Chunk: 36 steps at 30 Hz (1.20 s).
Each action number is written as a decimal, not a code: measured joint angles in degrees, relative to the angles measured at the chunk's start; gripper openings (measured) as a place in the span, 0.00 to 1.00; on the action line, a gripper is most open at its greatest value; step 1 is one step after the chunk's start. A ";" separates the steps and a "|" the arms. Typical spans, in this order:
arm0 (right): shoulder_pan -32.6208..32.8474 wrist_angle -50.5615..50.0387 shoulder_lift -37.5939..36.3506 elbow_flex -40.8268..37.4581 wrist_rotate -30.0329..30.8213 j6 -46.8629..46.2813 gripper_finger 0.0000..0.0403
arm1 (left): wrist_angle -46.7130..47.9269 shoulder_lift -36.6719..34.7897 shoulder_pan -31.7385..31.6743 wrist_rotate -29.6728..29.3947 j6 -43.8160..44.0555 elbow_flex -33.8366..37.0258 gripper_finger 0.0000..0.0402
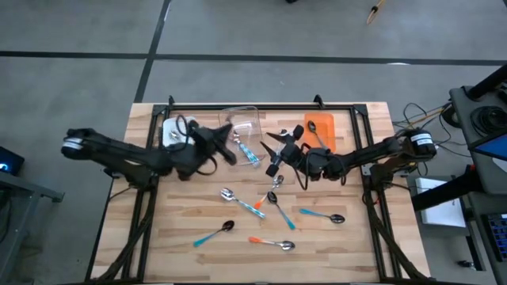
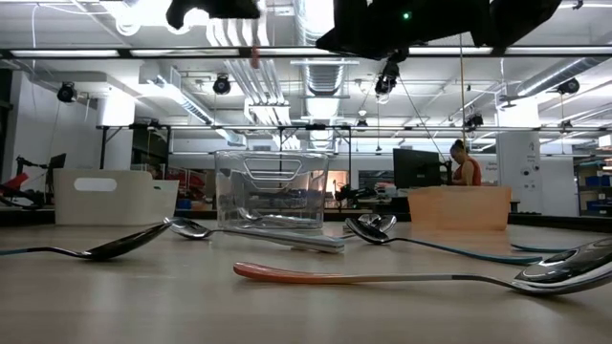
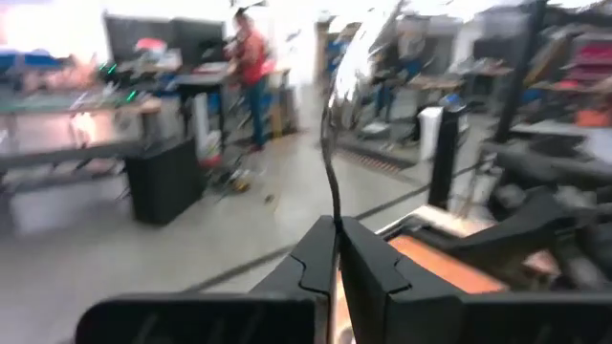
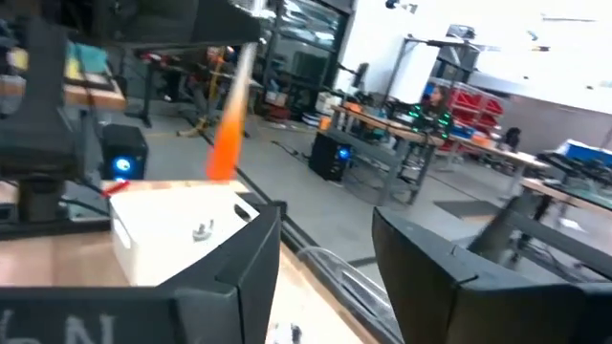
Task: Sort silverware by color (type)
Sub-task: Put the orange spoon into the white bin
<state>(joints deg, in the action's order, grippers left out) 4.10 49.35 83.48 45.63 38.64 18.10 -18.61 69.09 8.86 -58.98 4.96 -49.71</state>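
My left gripper hangs high over the table's far middle, next to the clear bin, shut on a spoon. The spoon's silver bowl sticks out past the fingertips, and its orange handle shows blurred in the right wrist view. My right gripper stands open just to the right of it, with nothing between its fingers. Several more spoons with teal, blue or orange handles lie flat on the wood, among them one with an orange handle. My left gripper pinches the spoon's thin metal stem between its two shut fingers, just below the bowl. The spoon is lifted clear of the table. Its bowl end stands out beyond the fingertips, and the fingers hide the rest of the stem.
Along the far edge stand a white bin, the clear bin with a blue-handled spoon at it, and an orange bin holding a spoon. Loose spoons cover the table's middle. A person stands far behind the table.
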 joint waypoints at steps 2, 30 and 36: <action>-0.15 -2.41 -1.17 0.00 0.80 -0.01 0.39 | 9.42 -4.09 -1.15 -0.29 6.56 0.02 0.00; -10.47 -36.72 -9.90 -0.07 1.86 -3.70 0.32 | 71.98 -22.58 -36.12 27.09 57.17 0.85 0.00; -11.43 -37.91 -9.90 -0.09 1.81 -3.23 0.32 | 71.49 -19.10 -40.85 32.94 57.27 3.55 0.00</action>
<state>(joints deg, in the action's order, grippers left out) -7.33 11.44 73.58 45.54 40.45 14.87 52.87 49.99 -31.99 -26.04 62.23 -46.17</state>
